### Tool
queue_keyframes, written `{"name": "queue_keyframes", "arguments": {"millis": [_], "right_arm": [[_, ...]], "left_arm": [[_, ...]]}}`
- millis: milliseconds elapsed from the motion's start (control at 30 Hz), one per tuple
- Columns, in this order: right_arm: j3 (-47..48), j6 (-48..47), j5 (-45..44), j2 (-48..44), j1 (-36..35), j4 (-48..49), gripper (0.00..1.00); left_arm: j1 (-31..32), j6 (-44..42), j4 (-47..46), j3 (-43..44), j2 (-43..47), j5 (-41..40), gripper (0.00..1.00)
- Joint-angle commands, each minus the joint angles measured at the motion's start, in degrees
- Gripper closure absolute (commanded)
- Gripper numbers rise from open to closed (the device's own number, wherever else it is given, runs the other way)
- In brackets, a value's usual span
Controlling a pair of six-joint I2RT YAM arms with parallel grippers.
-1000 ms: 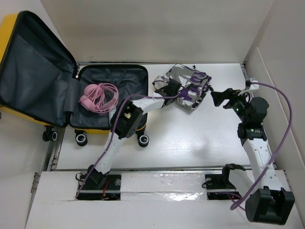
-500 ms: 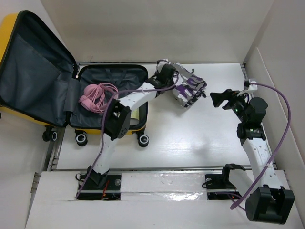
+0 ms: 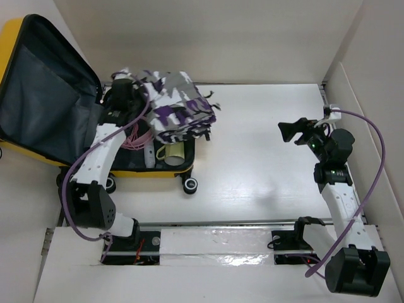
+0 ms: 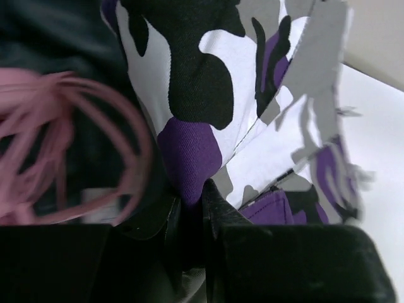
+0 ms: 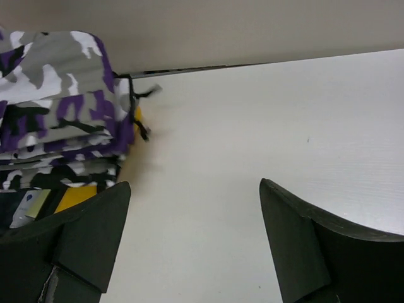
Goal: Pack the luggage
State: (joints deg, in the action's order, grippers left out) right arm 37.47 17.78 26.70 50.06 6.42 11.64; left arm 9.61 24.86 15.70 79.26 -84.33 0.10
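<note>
Table (image 3: 265, 158) — camo garment (image 3: 177, 104) over luggage (image 3: 38, 107).

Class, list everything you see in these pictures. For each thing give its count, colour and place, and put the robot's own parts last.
luggage: one, yellow shell with dark grey lining, lying open at the table's left
camouflage cloth: one folded bundle, grey, white, black and purple, held over the luggage's base
pink cord bundle: one, pink, inside the luggage's base
cup: one, pale yellow, inside the base near its front wall
table: one, white, under everything
left gripper: one, black, shut on the camouflage cloth
right gripper: one, black, open, over the table's right side, holding nothing
</note>
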Motion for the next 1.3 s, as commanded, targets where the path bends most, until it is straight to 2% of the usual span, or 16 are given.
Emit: {"name": "queue_keyframes", "arguments": {"millis": [0,167,300,433,467,533,567,667,700,733,800,833,1000,1033,1167,1267], "right_arm": [[0.14,-0.47,1.78,-0.14,0.44,3.48,0.11],[0.23,-0.47,2.74,0.47,0.44,3.74,0.11],[0.23,-0.38,3.53,1.00,0.44,4.09,0.11],[0.49,-0.47,4.06,1.88,-0.17,4.44,0.11],[0.50,-0.55,4.06,2.14,-0.17,4.27,0.11],[0.50,-0.73,3.89,2.49,-0.17,4.27,0.13],[0.58,-0.90,3.80,2.58,-0.70,4.27,0.23],[0.93,-1.61,4.06,2.85,-1.32,4.10,0.59],[1.02,-1.87,3.98,2.93,-1.84,4.01,0.81],[1.37,-1.96,4.06,3.02,-1.84,3.66,0.89],[1.55,-2.40,4.59,3.29,-2.37,3.57,0.96],[1.81,-2.49,4.68,3.46,-2.98,3.65,0.96],[2.87,-3.63,6.35,5.30,-5.45,3.48,0.91],[3.22,-3.98,6.70,5.48,-6.32,3.30,0.90],[4.10,-5.30,6.70,5.75,-7.73,2.34,0.82],[4.62,-5.83,7.14,6.01,-8.35,1.72,0.77]], "left_arm": [[-9.50,-1.57,-6.56,-7.07,6.19,-0.36,1.00],[-19.69,-4.03,-6.39,-15.52,7.69,1.13,1.00],[-21.12,-4.03,-5.34,-17.39,6.99,0.96,0.98],[-21.12,-2.98,-4.11,-16.42,10.57,0.43,0.64],[-21.12,-2.46,-3.75,-16.16,11.99,0.43,0.51],[-21.12,-1.40,-2.53,-15.02,16.36,-3.40,0.49],[-21.12,-0.87,-0.87,-14.67,18.31,-4.74,0.49],[-21.12,1.06,1.42,-15.71,27.27,-12.38,0.52],[-21.12,1.76,1.87,-17.20,29.73,-14.84,0.55],[-21.12,1.94,2.40,-18.00,34.45,-19.65,0.59],[-21.12,4.65,6.16,-19.40,38.18,-25.99,0.89],[-21.12,6.32,8.01,-19.67,40.28,-32.90,0.98],[-21.12,11.88,15.93,-19.68,41.01,-53.23,0.99],[-21.12,12.14,16.98,-19.07,38.13,-59.36,0.77],[-21.12,11.17,17.09,-17.65,35.21,-64.87,0.33],[-24.70,5.04,11.73,-19.23,33.37,-65.40,0.18]]}}
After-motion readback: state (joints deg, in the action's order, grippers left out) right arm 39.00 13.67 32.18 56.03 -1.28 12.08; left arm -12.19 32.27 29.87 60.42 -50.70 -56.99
